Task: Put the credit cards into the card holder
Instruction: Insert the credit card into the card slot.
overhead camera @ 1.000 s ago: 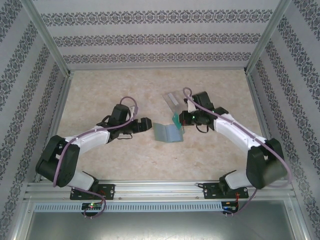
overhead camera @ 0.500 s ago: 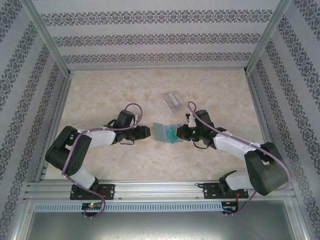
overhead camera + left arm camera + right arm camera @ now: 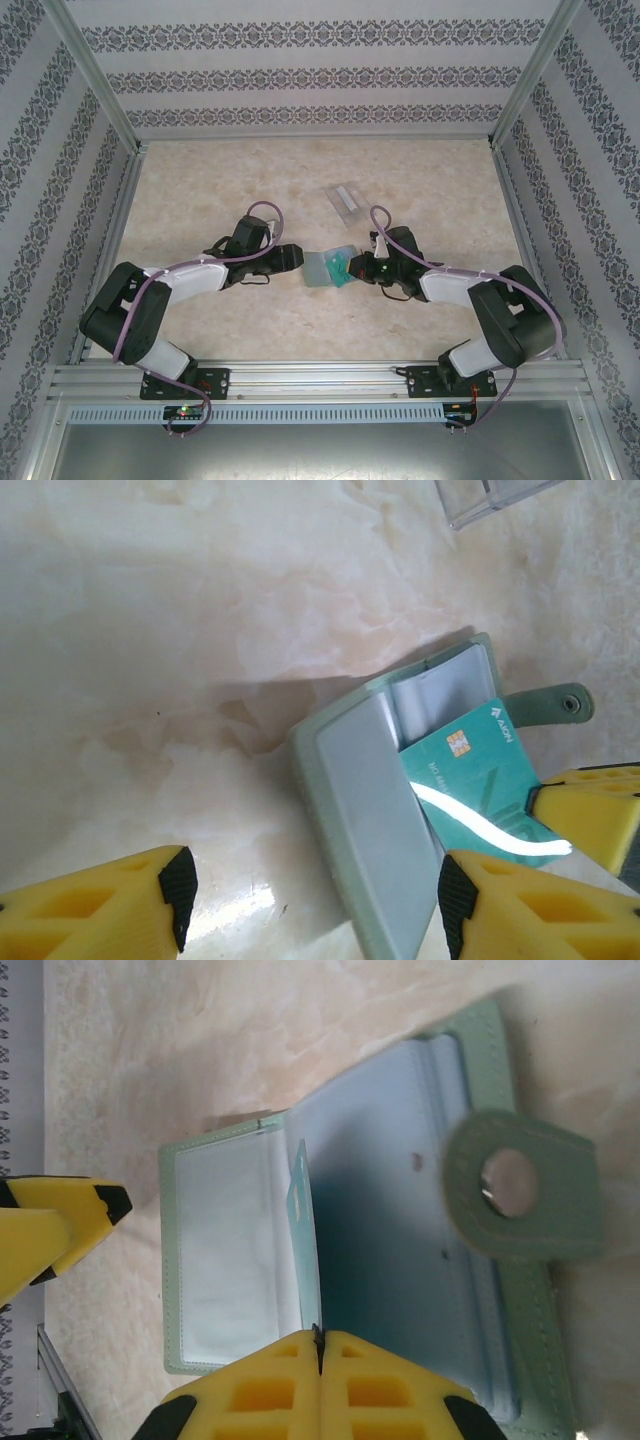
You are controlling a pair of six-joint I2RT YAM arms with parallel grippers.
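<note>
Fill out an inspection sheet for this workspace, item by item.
Surface: beige marbled table.
Job's things: card holder lying open; teal credit card at its inner pockets, insertion unclear.
Clutter: clear plastic box beyond the holder, apart from it.
Grippers: left gripper open at the holder's near corner; right gripper shut on the credit card.
Cables: purple cable looping over each wrist.
Surroundings: patterned walls, metal frame.
</note>
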